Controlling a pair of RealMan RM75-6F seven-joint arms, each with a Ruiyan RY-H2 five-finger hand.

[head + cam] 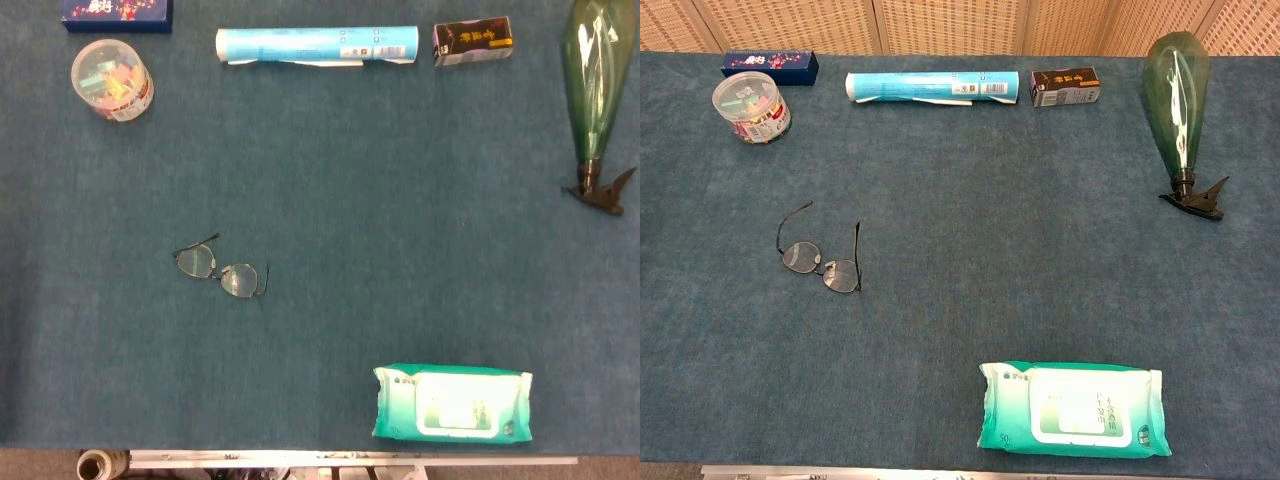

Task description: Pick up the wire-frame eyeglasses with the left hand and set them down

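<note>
The wire-frame eyeglasses [222, 270] lie on the blue table cloth, left of centre, with their temples unfolded and pointing toward the far side. In the chest view the eyeglasses [821, 264] rest on their lenses' lower rims, arms spread open. Neither of my hands shows in either view, and nothing touches the glasses.
A green wet-wipes pack [1072, 409] lies near the front edge. Along the far side are a clear tub of small items [750, 108], a dark blue box [770, 66], a light-blue roll [932, 87], a small dark carton [1066, 87] and a green spray bottle [1180, 110] lying at the right.
</note>
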